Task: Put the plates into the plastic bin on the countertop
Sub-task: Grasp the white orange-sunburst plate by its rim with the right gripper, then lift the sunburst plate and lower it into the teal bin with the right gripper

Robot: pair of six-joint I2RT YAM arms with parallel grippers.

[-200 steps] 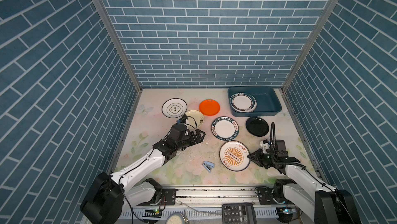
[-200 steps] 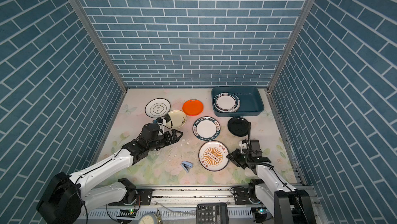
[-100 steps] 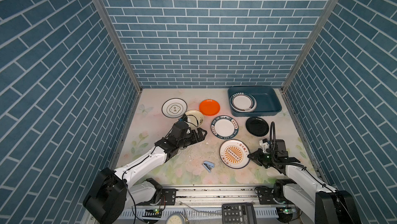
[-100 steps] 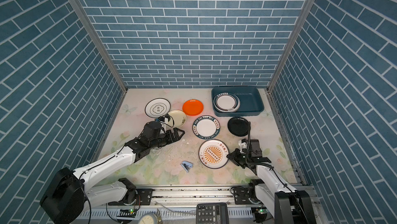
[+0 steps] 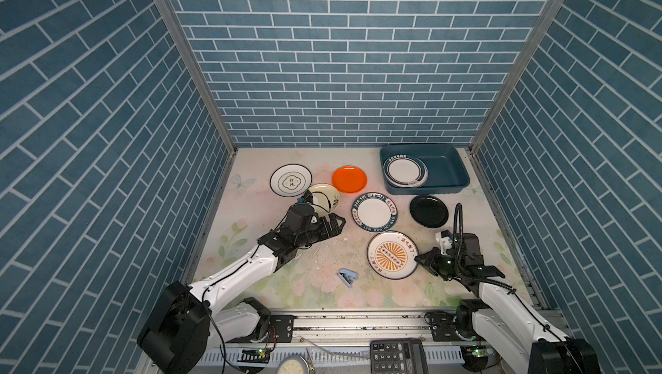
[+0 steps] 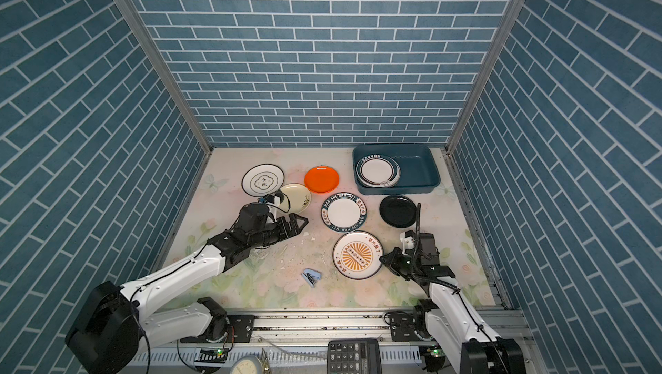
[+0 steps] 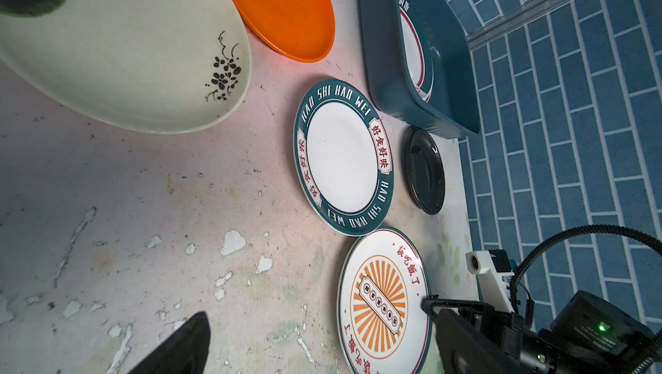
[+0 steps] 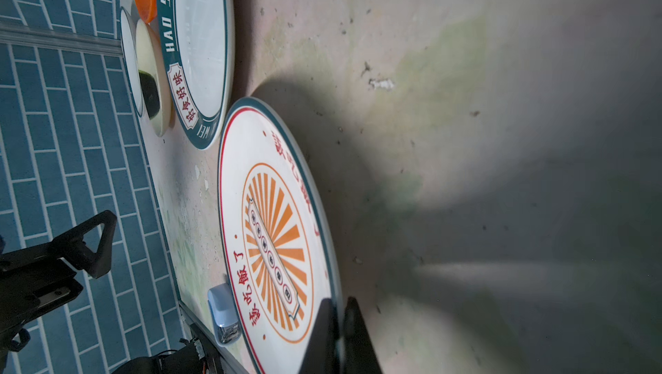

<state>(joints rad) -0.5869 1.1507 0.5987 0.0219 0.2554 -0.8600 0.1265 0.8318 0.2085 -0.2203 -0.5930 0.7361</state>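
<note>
My right gripper (image 5: 417, 258) is shut on the near-right rim of the orange sunburst plate (image 5: 391, 255), which lies on the flowered countertop (image 5: 258, 218). The right wrist view shows the rim pinched between its two black fingers (image 8: 322, 322). My left gripper (image 5: 340, 223) hovers open and empty beside the cream plate (image 5: 325, 196). The teal plastic bin (image 5: 447, 171) at the back right holds stacked white plates (image 5: 404, 172). On the countertop lie a teal-rimmed lettered plate (image 5: 374, 211), a black plate (image 5: 428, 211), an orange plate (image 5: 349, 179) and a white black-rimmed plate (image 5: 291, 184).
A small blue stapler-like object (image 5: 347, 278) lies near the front, left of the sunburst plate. Blue brick walls close in the left, back and right. The countertop is chipped in the middle. A calculator (image 5: 397, 356) sits on the front rail.
My right gripper's jaws have closed the last bit onto the sunburst plate's rim. The left gripper edged slightly toward the back right, still open.
</note>
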